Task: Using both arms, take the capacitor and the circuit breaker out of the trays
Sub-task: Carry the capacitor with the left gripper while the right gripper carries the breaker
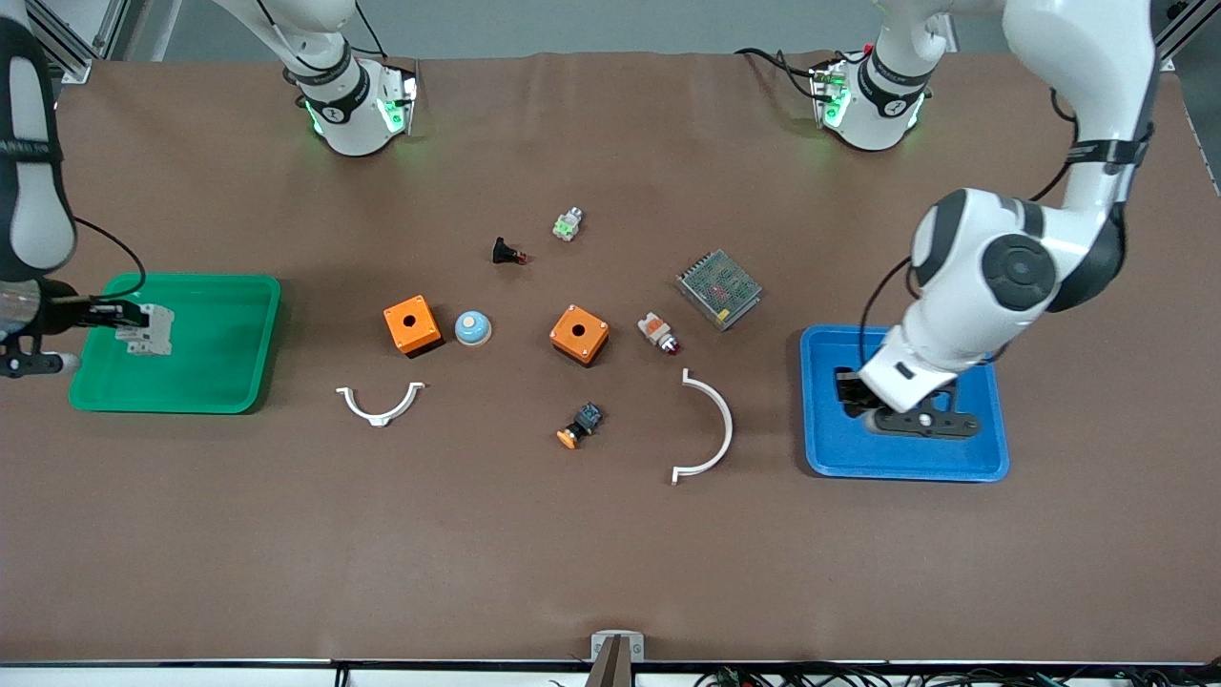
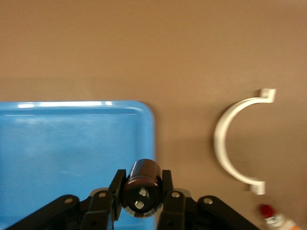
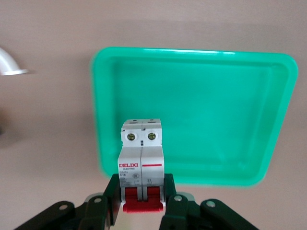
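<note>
My left gripper (image 1: 852,391) is over the edge of the blue tray (image 1: 954,463) toward the right arm's end, and it is shut on the capacitor (image 2: 141,184), a small dark cylinder with two metal pins on its end. In the left wrist view the fingers (image 2: 167,184) clamp its sides above the tray's rim (image 2: 148,124). My right gripper (image 1: 122,320) is over the green tray (image 1: 219,382) and is shut on the breaker (image 1: 148,330), a light-grey block. In the right wrist view the breaker (image 3: 141,158) shows red switches and a white label over the tray's rim (image 3: 100,143).
Between the trays lie two orange boxes (image 1: 412,324) (image 1: 579,334), a blue dome (image 1: 472,328), a black button with a red tip (image 1: 508,253), a green-white part (image 1: 568,224), a mesh-topped box (image 1: 719,288), a white-orange part (image 1: 658,333), an orange-capped button (image 1: 580,426) and two white curved clips (image 1: 380,403) (image 1: 711,429).
</note>
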`<action>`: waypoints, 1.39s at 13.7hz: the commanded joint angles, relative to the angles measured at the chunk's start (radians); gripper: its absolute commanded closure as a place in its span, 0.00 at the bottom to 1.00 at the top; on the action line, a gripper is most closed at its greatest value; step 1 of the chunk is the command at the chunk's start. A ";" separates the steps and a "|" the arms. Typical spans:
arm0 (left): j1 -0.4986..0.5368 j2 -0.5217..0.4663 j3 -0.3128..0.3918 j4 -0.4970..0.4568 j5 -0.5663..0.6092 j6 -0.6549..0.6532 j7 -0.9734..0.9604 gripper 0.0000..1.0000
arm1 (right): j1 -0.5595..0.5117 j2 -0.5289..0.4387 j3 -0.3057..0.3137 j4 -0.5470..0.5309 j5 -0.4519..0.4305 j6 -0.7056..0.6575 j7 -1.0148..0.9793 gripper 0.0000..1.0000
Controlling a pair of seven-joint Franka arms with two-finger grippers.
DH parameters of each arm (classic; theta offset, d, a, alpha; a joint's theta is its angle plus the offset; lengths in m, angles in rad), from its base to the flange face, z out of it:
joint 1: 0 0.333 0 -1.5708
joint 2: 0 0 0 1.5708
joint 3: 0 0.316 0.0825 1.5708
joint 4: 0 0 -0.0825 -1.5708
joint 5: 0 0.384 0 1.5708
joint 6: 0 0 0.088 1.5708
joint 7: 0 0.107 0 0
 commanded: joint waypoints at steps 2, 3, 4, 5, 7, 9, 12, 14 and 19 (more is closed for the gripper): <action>-0.125 0.129 0.007 0.151 0.013 -0.022 -0.198 1.00 | 0.236 0.010 -0.003 0.111 0.041 -0.137 0.266 0.75; -0.163 0.161 0.010 0.177 0.013 -0.022 -0.259 1.00 | 0.298 0.016 -0.003 0.114 0.076 -0.130 0.358 0.75; -0.197 0.195 0.015 0.208 0.016 -0.022 -0.320 1.00 | 0.357 0.021 -0.003 0.115 0.120 -0.119 0.433 0.75; -0.226 0.229 0.015 0.232 0.028 -0.022 -0.379 1.00 | 0.419 0.036 -0.004 0.128 0.178 -0.095 0.489 0.75; -0.275 0.315 0.016 0.309 0.092 -0.022 -0.491 1.00 | 0.534 0.094 -0.004 0.138 0.210 -0.001 0.605 0.75; -0.320 0.395 0.028 0.375 0.132 -0.020 -0.543 1.00 | 0.617 0.163 -0.004 0.137 0.213 0.107 0.690 0.75; -0.369 0.453 0.096 0.386 0.135 0.000 -0.537 1.00 | 0.682 0.239 -0.004 0.135 0.226 0.198 0.728 0.75; -0.370 0.487 0.099 0.389 0.134 0.056 -0.539 0.98 | 0.714 0.283 -0.004 0.129 0.226 0.259 0.761 0.75; -0.369 0.489 0.101 0.389 0.137 0.086 -0.543 0.00 | 0.745 0.374 -0.004 0.129 0.228 0.378 0.779 0.75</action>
